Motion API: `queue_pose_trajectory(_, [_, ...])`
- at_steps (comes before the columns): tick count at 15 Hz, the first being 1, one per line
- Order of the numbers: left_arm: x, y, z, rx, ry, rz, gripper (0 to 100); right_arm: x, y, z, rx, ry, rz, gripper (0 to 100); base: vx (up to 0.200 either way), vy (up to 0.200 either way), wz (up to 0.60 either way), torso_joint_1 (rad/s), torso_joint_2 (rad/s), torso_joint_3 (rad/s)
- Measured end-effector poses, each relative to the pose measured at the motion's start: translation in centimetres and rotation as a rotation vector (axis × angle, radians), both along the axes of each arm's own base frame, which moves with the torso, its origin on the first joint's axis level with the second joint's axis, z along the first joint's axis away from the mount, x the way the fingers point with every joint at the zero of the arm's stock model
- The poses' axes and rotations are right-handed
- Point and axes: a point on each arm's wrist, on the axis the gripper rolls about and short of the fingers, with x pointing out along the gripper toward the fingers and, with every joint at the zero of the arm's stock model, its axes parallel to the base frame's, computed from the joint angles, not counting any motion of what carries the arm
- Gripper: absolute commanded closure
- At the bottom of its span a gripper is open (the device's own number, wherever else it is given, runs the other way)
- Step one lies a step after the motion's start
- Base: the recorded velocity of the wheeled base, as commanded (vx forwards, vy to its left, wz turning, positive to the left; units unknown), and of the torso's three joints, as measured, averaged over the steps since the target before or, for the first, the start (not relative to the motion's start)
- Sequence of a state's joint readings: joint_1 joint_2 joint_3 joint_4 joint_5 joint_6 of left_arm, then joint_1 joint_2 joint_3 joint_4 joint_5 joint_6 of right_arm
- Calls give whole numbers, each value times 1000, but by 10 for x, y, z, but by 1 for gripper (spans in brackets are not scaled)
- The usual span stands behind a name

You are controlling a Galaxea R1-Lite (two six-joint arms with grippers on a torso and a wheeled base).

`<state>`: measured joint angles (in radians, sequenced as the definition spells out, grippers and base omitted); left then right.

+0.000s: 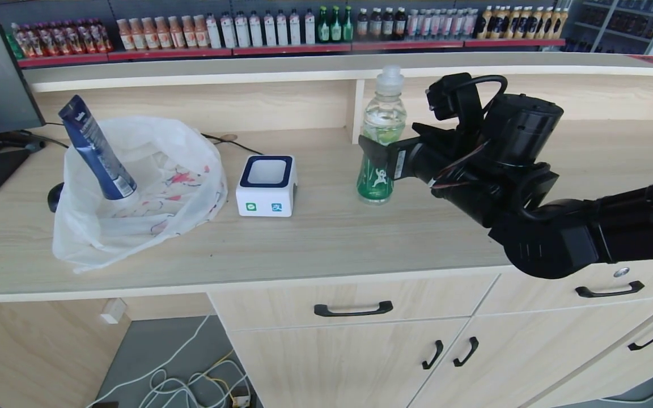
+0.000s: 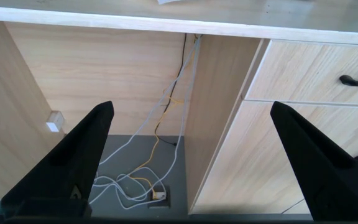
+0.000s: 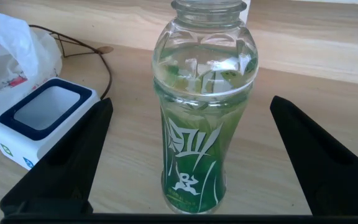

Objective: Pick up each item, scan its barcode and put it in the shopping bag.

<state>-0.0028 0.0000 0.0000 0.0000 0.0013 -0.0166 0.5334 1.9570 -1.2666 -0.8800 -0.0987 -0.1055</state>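
A clear bottle (image 1: 380, 130) with a green label and white cap stands upright on the wooden counter (image 1: 332, 232), right of the white scanner box (image 1: 266, 186). My right gripper (image 1: 382, 154) is at label height on the bottle (image 3: 201, 124), open, with a finger on each side and gaps between them and the bottle. The white plastic shopping bag (image 1: 134, 187) lies open at the left, with a dark blue tube (image 1: 97, 150) standing tilted inside it. My left gripper (image 2: 191, 106) hangs open and holds nothing, below the counter edge, facing the cabinet front.
The scanner (image 3: 42, 121) has a dark blue rim around its white top. A black cable (image 1: 230, 141) runs behind the bag, and a dark mouse (image 1: 54, 195) sits at its left. A raised wooden ledge (image 1: 304, 73) backs the counter. Loose cables (image 2: 138, 180) lie on the floor.
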Motion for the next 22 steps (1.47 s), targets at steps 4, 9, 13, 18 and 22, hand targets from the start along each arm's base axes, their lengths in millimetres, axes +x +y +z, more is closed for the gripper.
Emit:
queue_pose_trajectory(4, [0, 0, 0, 0, 0, 0, 0, 6, 3, -5, 2, 7, -3, 0, 0, 0, 0, 0, 0, 0])
queue_pose_trajectory(9, [0, 0, 0, 0, 0, 0, 0, 27, 11, -3, 31, -30, -10, 0, 0, 0, 0, 0, 0, 0])
queue_pose_trajectory(13, [0, 0, 0, 0, 0, 0, 0, 45, 18, -5, 45, -55, -16, 0, 0, 0, 0, 0, 0, 0])
queue_pose_trajectory(18, [0, 0, 0, 0, 0, 0, 0, 54, 16, -13, 37, -44, -32, 0, 0, 0, 0, 0, 0, 0])
queue_pose_trajectory(22, [0, 0, 0, 0, 0, 0, 0, 58, 17, -16, 36, -42, -33, 0, 0, 0, 0, 0, 0, 0])
